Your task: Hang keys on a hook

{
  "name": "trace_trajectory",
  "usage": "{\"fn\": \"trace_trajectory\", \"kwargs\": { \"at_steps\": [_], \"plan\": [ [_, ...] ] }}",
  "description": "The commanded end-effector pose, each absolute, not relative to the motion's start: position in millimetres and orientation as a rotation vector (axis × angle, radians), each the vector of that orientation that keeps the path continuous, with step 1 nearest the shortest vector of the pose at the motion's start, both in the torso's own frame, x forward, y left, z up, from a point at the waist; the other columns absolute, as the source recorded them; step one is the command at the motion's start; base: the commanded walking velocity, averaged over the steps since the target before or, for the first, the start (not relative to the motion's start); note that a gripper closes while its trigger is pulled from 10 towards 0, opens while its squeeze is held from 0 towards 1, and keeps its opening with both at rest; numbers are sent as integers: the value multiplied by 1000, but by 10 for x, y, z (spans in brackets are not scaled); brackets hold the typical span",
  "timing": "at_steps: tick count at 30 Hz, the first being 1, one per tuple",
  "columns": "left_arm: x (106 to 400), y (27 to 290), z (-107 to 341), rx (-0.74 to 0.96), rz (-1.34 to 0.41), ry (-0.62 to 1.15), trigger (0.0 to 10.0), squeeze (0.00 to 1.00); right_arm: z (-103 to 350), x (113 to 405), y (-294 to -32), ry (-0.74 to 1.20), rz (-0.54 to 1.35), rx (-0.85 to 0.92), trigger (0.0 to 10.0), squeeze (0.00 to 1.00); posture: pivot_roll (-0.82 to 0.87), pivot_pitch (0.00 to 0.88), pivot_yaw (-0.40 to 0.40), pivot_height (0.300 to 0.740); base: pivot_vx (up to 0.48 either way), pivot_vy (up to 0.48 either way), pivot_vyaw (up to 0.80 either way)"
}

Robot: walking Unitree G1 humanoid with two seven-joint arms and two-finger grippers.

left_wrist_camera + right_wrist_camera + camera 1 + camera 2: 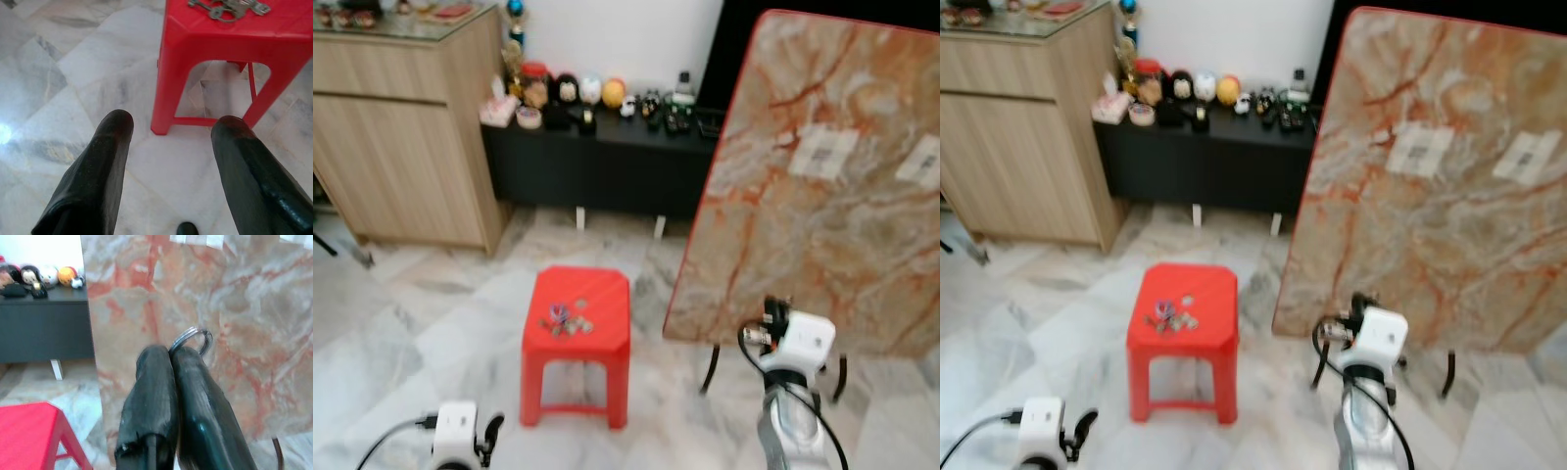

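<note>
A bunch of keys (566,319) lies on top of a red plastic stool (599,292), also seen as keys (229,7) in the left wrist view. My left gripper (173,128) is open, high over the marble floor and a short way in front of the stool's legs. My right gripper (168,353) is shut on a silver key ring (193,338) that sticks out past its fingertips. It is held up to the right of the stool, in front of a marbled board. The right wrist (800,339) shows there in the left eye view.
A large orange-veined marbled tabletop (822,186) stands tilted on the right, with dark legs at its base. Behind the stool is a low black cabinet (597,162) with figurines and small items. A wooden cabinet (401,137) stands at the left. Marble floor surrounds the stool.
</note>
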State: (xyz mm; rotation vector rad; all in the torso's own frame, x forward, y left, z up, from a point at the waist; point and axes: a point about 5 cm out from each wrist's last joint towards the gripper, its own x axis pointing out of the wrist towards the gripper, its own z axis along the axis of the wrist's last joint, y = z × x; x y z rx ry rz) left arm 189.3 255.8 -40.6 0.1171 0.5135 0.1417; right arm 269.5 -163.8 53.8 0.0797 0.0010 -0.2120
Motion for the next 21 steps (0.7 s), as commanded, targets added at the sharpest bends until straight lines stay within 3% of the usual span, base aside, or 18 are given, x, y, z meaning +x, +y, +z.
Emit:
{"fn": "trace_trajectory", "kwargs": {
  "at_steps": [1,21],
  "plan": [
    [1880,2478,-448,97,125,522,10000,0,547,2684,-1713,-5,-231,69,10000,0,34,39,-95,740,0,-292,0],
    [1977,2353,-428,61,99,481,10000,0,651,2802,-1803,-46,-275,48,10000,0,33,0,-93,740,0,0,0]
  ]
}}
